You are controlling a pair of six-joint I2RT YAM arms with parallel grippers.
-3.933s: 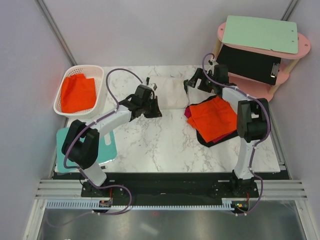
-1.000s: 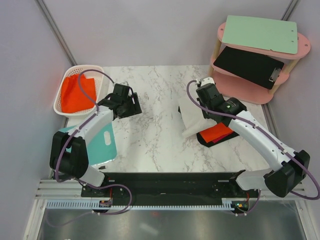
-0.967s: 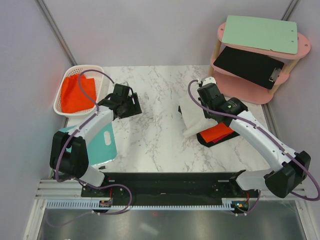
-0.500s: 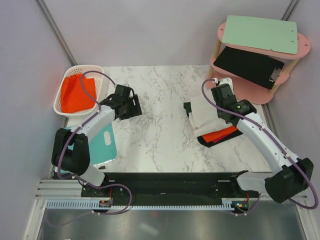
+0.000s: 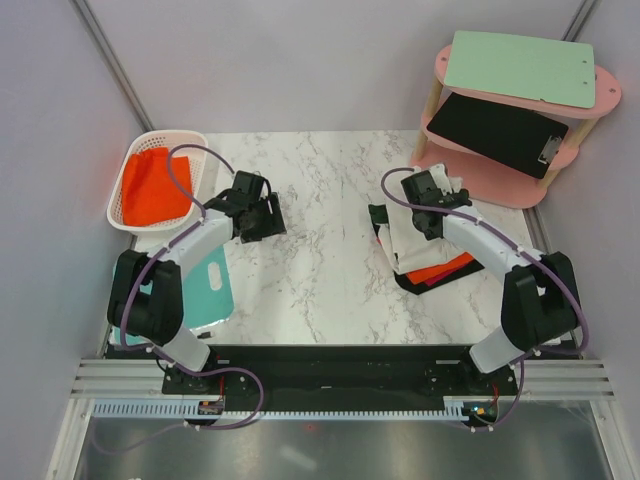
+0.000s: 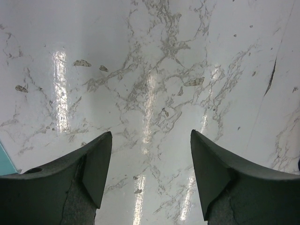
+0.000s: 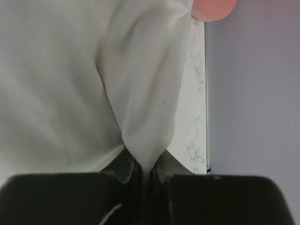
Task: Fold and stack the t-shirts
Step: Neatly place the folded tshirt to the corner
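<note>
The cream-white t-shirt (image 5: 412, 235) lies draped over a stack of folded shirts at the right of the table. An orange one (image 5: 447, 270) shows beneath it, and a dark green edge (image 5: 377, 214) peeks out at its left. My right gripper (image 5: 432, 206) sits at the shirt's far side, shut on a pinched fold of it. In the right wrist view the white cloth (image 7: 70, 84) fills the left and middle of the frame and narrows down between the closed fingers of my right gripper (image 7: 149, 165). My left gripper (image 5: 262, 215) hovers open over bare marble (image 6: 150, 70), with nothing between the fingers of my left gripper (image 6: 150, 140).
A white basket (image 5: 165, 137) holding orange cloth (image 5: 155, 188) stands at the far left. A teal mat (image 5: 208, 288) lies under the left arm. A pink two-tier shelf (image 5: 520, 175) with a green board and a black clipboard stands at the far right.
My right gripper has carried the white t-shirt to the right and toward the front, spreading it over the stack. The left gripper has moved to the left and opened.
</note>
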